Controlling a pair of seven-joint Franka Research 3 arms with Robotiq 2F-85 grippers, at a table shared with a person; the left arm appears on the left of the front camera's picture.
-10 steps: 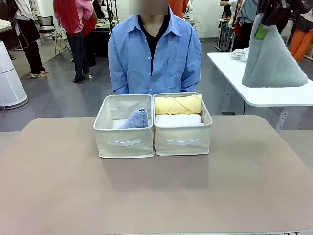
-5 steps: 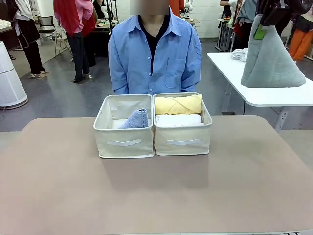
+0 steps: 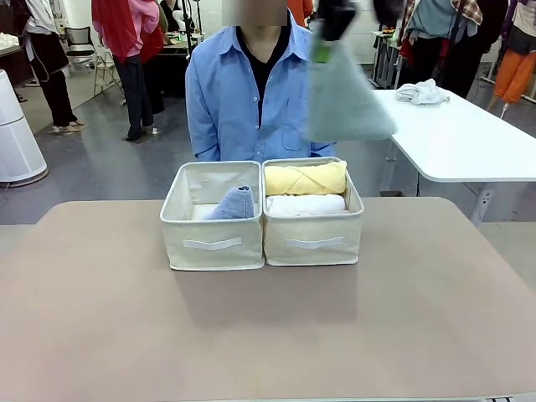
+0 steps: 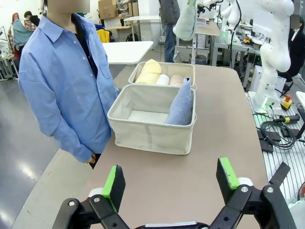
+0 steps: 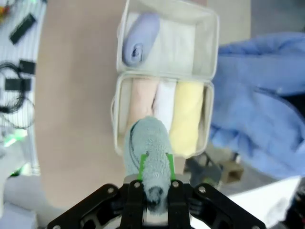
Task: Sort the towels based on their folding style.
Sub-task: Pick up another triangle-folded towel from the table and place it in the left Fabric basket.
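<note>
**Grey-green towel held aloft over the bins**

The right tool (image 5: 155,167) was seen clenched on the narrow tip of the grey-green towel (image 5: 147,143), a cone hung with its wide end downward. In the front view this towel was caught blurred, high in the air and well above the two bins (in front of the person's shoulder). From the right wrist, its wide end was seen over the bin of rolls.

In the right bin (image 3: 312,243) three rolled towels were laid side by side: a yellow towel (image 3: 306,178), a white towel (image 3: 306,203) and a pink towel (image 5: 138,107). In the left bin (image 3: 212,243), touching it, a light blue towel (image 3: 233,203) folded as a cone was leaned against the side next to the other bin.

The left tool (image 4: 170,179) was released, its jaws spread wide with nothing between them, and was held over the surface (image 3: 268,335), apart from the bins. A person (image 3: 264,92) in a blue shirt was stood just behind the bins.
</note>
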